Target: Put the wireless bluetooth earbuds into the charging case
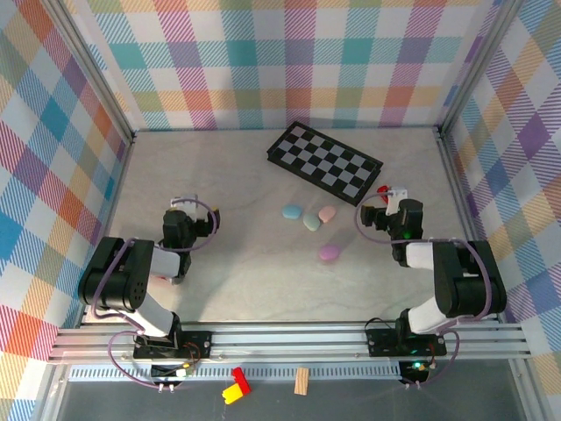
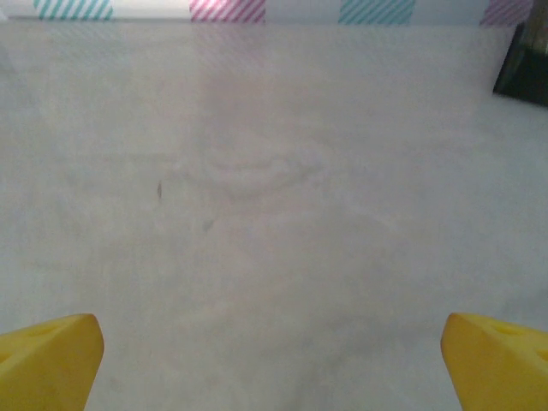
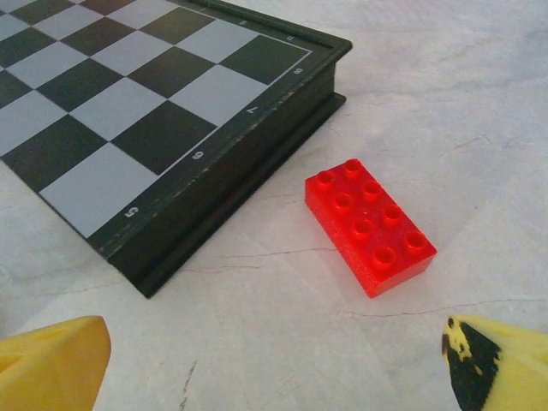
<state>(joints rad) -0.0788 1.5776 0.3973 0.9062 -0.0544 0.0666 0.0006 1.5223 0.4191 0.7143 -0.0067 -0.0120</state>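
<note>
Both spread empty, the left claw (image 2: pixel 274 351) over grey counter (image 2: pixel 257 171), the right claw (image 3: pixel 274 360) facing a red plastic brick (image 3: pixel 370 224); pastel pebble-shaped cases (image 1: pixel 312 221) cluster mid-counter; earbuds too small to discern, so a pinch may miss.

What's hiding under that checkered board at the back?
The checkered board lies flat on the table, its dark rim meeting the surface, so whatever is beneath is covered. A red brick lies beside its corner, not touching.

The left claw (image 2: pixel 274 366) hangs, tips wide apart, over pale tabletop (image 2: pixel 274 197); a dark edge (image 2: pixel 524 68), perhaps a board, sits far right by the striped wall (image 2: pixel 227 8).
</note>
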